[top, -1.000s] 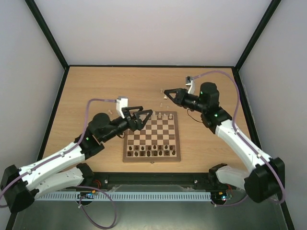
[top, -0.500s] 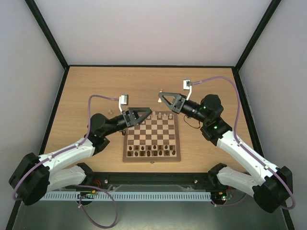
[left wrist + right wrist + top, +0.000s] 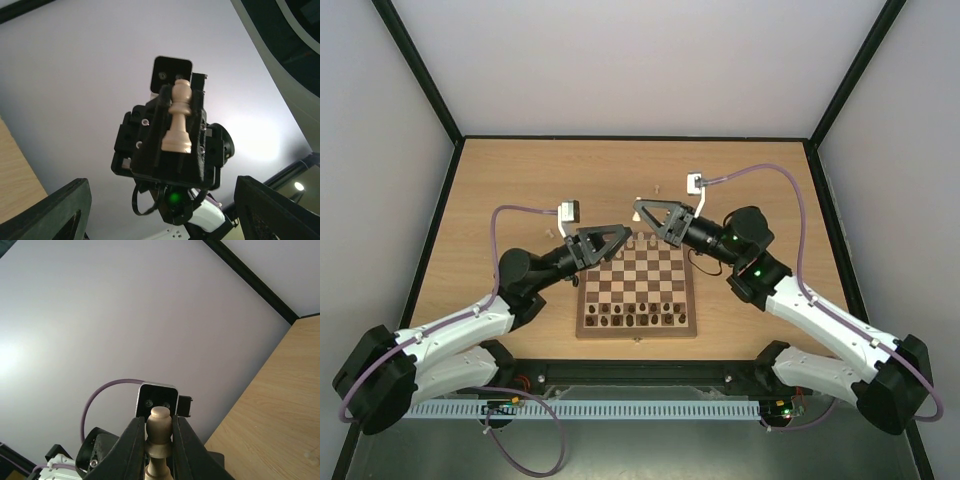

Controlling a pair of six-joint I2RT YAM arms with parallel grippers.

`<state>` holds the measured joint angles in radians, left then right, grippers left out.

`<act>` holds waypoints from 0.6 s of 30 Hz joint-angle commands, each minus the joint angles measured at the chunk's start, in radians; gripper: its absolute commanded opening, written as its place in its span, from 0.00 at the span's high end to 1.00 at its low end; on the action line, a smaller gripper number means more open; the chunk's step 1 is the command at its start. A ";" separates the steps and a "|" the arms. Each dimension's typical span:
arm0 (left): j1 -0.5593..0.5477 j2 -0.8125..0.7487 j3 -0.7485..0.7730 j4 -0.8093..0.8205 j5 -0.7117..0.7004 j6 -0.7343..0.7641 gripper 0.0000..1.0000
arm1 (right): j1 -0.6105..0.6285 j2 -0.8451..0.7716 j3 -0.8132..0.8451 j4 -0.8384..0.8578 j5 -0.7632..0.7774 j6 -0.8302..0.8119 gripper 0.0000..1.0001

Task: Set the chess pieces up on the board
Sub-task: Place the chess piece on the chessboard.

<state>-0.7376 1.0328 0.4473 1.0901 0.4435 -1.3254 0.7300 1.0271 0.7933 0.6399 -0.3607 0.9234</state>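
Clearly unfinished: only a few chess pieces stand on the far row of the board. The right tool clenches a cream piece near its far edge; the left tool hangs released.

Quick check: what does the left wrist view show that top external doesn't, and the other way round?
Only left wrist: a cream chess piece clamped in the right claw; top external does not show it clearly. Only top external: the board, dark chessmen along its near row, and both arms. Both: the right claw, facing the open left claw near the board's far edge.
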 commanded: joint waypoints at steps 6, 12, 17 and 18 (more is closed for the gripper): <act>-0.004 -0.015 -0.017 0.168 -0.071 -0.014 0.27 | 0.062 0.024 -0.016 0.092 0.077 -0.011 0.90; -0.004 -0.004 -0.014 0.183 -0.068 -0.031 0.40 | 0.070 0.036 -0.025 0.106 0.093 -0.004 0.91; -0.005 0.008 -0.014 0.195 -0.066 -0.035 0.44 | 0.074 0.059 -0.019 0.118 0.090 0.003 0.91; -0.005 0.011 -0.013 0.196 -0.065 -0.035 0.45 | 0.076 0.062 -0.019 0.120 0.090 0.003 0.90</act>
<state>-0.7376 1.0336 0.4412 1.1255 0.3832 -1.3518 0.7933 1.0767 0.7746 0.6868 -0.2852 0.9249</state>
